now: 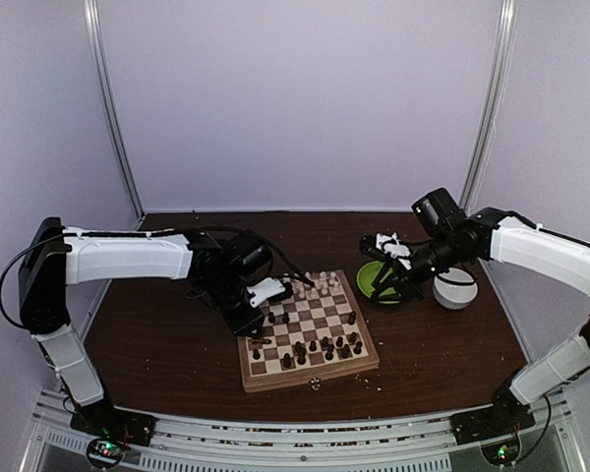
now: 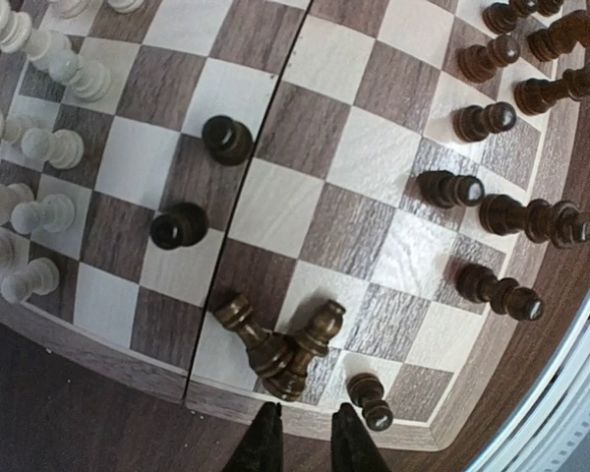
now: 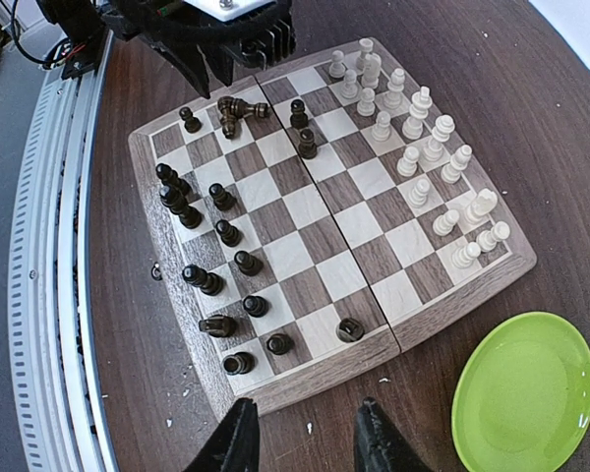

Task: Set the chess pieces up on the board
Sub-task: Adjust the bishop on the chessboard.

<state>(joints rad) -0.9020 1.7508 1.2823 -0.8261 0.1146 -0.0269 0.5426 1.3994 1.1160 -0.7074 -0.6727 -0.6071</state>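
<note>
A dark wooden table (image 1: 157,334) carries the board (image 1: 305,377), which lies flat and unfolded at its middle, between the two arms. The left arm (image 1: 128,256) reaches in over the board's left edge, and the right arm (image 1: 546,251) hangs off the board's right side. Just right of the board's far right corner lies a round green plate (image 3: 526,393), and a white bowl (image 1: 455,288) sits further right of the board, beyond that plate. The right gripper (image 3: 305,423) hovers above the plate area, looking back at the board's right rim; its fingers stand well apart with nothing between them. The left gripper (image 2: 307,421) points down at the board's left rim, its tips parted by only a narrow gap and empty. All the chess pieces are on the board: the pale pieces (image 3: 436,138) crowd its far rows, while the dark pieces (image 3: 226,233) spread over its near rows, a few reaching its middle. Two toppled dark pieces (image 2: 265,346) lie crossed on the board's left edge squares, just beside the left fingertips (image 2: 267,433).
</note>
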